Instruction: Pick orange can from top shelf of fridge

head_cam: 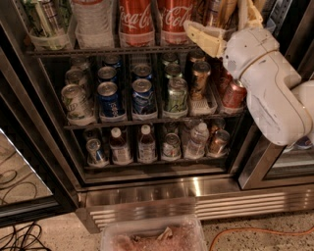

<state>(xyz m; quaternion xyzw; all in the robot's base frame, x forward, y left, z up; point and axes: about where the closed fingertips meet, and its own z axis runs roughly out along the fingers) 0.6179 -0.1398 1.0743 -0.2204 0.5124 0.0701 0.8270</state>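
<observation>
You're looking from the one camera view across a speckled floor (pixel 255 242) with an orange cable (pixel 265 229) and a clear plastic bin (pixel 152 234), into the open fridge (pixel 196 188). On the top shelf (pixel 98 50), two red Coca-Cola cans (pixel 136 19) stand mid-row. The orange can (pixel 214 10) stands at the shelf's right end, just beside them and cut off by the frame's top edge. Your gripper (pixel 222 22) is up at that right end with its fingers (pixel 203 38) spread wide. One lies low in front of the can and the other rises to its right. You can't tell whether either one touches it. I'd judge the reach as done. Closing on the can, lifting it off the rack and drawing it out of the fridge remain.
</observation>
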